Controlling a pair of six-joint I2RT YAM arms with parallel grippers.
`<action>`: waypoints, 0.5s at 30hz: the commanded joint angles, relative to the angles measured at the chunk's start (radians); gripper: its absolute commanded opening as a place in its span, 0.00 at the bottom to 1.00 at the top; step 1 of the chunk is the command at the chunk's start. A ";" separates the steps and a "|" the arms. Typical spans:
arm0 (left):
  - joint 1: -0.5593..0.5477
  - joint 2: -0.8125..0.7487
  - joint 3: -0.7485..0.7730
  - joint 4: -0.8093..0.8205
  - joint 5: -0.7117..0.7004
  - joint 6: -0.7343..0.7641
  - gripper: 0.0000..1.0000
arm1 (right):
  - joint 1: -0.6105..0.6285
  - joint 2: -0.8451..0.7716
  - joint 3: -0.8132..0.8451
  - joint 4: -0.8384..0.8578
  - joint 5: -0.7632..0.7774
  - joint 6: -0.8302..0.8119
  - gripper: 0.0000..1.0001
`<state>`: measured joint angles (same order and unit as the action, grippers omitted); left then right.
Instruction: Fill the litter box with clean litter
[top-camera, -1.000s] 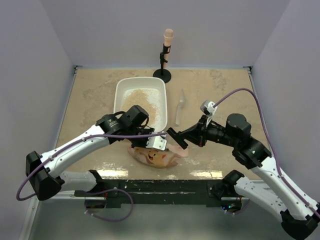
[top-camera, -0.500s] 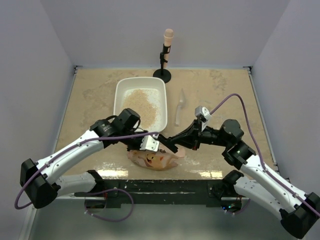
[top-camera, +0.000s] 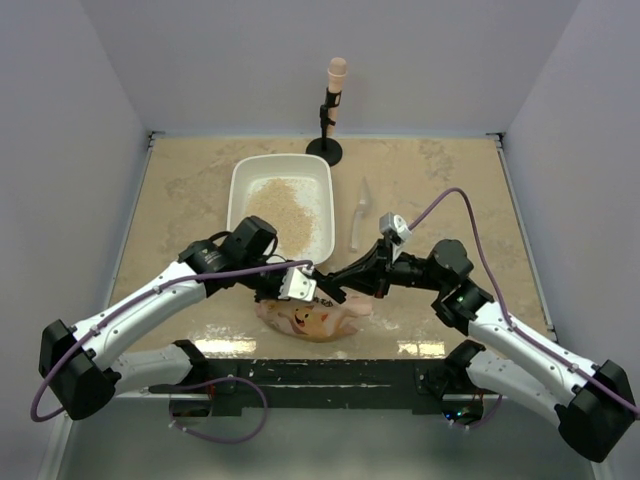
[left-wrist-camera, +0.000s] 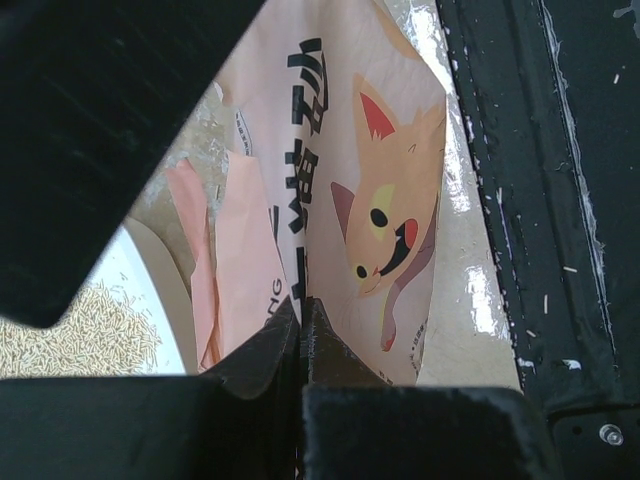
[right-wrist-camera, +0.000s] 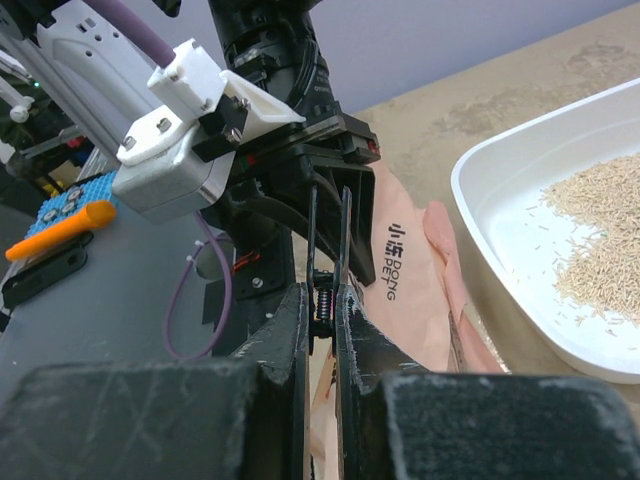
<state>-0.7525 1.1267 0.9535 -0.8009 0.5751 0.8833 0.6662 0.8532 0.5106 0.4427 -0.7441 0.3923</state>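
The white litter box (top-camera: 240, 180) lies at the back left of the table with clean litter (top-camera: 280, 205) spread inside; its rim (right-wrist-camera: 480, 210) and litter (right-wrist-camera: 600, 240) also show in the right wrist view. A pink-orange bag (top-camera: 305, 320) with a cat print lies near the front edge. My left gripper (top-camera: 300, 285) is shut on the bag's folded top edge (left-wrist-camera: 370, 200). My right gripper (top-camera: 335, 290) is shut on a black spring clip (right-wrist-camera: 325, 290), held right up against the left gripper and beside the bag (right-wrist-camera: 410, 290).
A translucent scoop (top-camera: 360, 215) lies to the right of the litter box. A black stand with a pale pink top (top-camera: 333, 100) stands at the back edge. A black rail (top-camera: 330, 375) runs along the table's front, just below the bag.
My right arm has swung left with the clip until it meets the left gripper at the bag. The left gripper and the bag have barely moved.
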 joint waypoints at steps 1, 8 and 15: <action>0.008 -0.033 0.033 0.138 0.160 0.017 0.00 | 0.026 -0.002 -0.012 0.064 0.054 -0.012 0.00; 0.018 -0.013 0.059 0.134 0.183 -0.020 0.00 | 0.075 0.004 -0.037 0.063 0.153 -0.032 0.00; 0.025 -0.007 0.054 0.140 0.187 -0.030 0.00 | 0.138 0.035 -0.053 0.060 0.230 -0.067 0.00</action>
<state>-0.7307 1.1332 0.9535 -0.7990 0.6098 0.8631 0.7742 0.8772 0.4694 0.4538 -0.5884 0.3706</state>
